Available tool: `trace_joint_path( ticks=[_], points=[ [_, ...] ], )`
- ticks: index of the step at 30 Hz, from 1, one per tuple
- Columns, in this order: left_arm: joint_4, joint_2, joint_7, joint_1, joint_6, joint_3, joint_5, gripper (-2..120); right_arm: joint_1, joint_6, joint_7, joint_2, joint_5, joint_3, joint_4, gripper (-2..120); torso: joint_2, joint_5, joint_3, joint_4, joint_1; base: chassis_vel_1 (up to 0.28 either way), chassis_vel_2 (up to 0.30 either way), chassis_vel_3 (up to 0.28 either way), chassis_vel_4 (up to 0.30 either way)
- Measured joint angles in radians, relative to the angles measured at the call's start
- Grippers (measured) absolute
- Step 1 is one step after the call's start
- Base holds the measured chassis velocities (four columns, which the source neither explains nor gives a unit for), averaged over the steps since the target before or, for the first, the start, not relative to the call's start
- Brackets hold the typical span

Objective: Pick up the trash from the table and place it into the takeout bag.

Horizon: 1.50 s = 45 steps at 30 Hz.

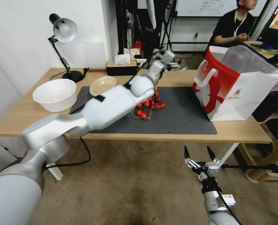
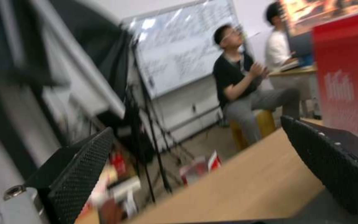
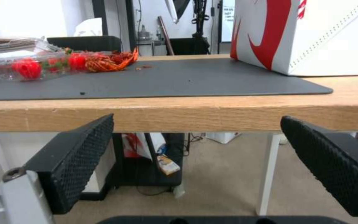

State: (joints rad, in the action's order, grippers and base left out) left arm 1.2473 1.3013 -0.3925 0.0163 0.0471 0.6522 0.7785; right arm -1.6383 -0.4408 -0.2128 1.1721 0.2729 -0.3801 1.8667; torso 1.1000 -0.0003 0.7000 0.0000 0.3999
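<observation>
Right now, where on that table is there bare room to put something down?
The dark mat is bare between the red litter and the takeout bag. The table is bare wood before the white bowl. It is crowded around the clear box of red fruit.

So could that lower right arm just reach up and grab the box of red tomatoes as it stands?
Probably not from there. The right gripper hangs open below the table edge, in front of it, so the tabletop lies between it and the clear box of red tomatoes on the grey mat. It would have to rise first.
</observation>
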Motion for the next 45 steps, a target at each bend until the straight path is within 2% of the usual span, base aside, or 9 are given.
trace_joint_path(
  ticks=[2,7,10,21,29,31,32,35,45],
  points=[
    [0.071,-0.037,-0.056,-0.050,0.030,-0.041,0.060,100,0.000,-0.001,0.000,0.001,0.005,0.004,-0.001,100,0.000,0.0000,0.000,0.0000,0.000,0.000,0.000,0.000,0.000],
    [0.129,-0.071,-0.100,-0.098,0.062,-0.086,0.080,100,-0.001,-0.002,0.000,0.001,0.011,0.005,-0.003,100,0.000,0.0000,0.000,-0.0004,0.000,0.000,0.000,0.000,0.000],
    [0.195,-0.129,-0.135,-0.155,0.098,-0.132,0.116,100,-0.001,-0.004,0.000,-0.002,0.012,0.010,-0.003,100,0.000,0.0001,0.000,0.0001,0.000,0.000,0.000,0.000,0.000],
    [0.269,-0.211,-0.175,-0.275,0.108,-0.220,0.130,100,0.006,-0.005,0.001,-0.002,0.001,0.028,-0.003,100,0.000,0.0002,0.000,-0.0003,0.000,0.000,0.000,0.000,0.000],
    [0.350,-0.303,-0.118,-0.411,0.142,-0.359,0.122,100,0.021,-0.001,0.001,-0.004,-0.005,0.039,-0.011,100,0.000,0.0000,0.000,0.0000,0.000,0.000,0.000,0.000,0.000],
    [0.404,-0.355,-0.074,-0.503,0.143,-0.437,0.103,100,0.025,0.002,0.001,-0.004,-0.007,0.043,-0.015,100,0.000,0.0003,0.000,-0.0002,0.000,0.000,0.000,0.000,0.000],
    [0.404,-0.355,-0.074,-0.503,0.143,-0.437,0.103,100,0.025,0.002,0.001,-0.004,-0.007,0.043,-0.015,100,0.000,0.0003,0.000,-0.0002,0.000,0.000,0.000,0.000,0.000],
    [0.481,-0.411,-0.037,-0.626,0.141,-0.526,0.085,100,0.027,0.003,0.001,-0.005,-0.009,0.046,-0.019,100,0.000,0.0003,0.000,0.0002,0.000,0.000,0.000,0.000,0.000],
    [0.590,-0.450,0.048,-0.853,0.114,-0.718,0.014,100,0.020,0.000,0.000,-0.008,-0.009,0.041,-0.027,100,0.000,0.0003,0.000,0.0000,0.000,0.000,0.000,0.000,0.000]
  ],
)
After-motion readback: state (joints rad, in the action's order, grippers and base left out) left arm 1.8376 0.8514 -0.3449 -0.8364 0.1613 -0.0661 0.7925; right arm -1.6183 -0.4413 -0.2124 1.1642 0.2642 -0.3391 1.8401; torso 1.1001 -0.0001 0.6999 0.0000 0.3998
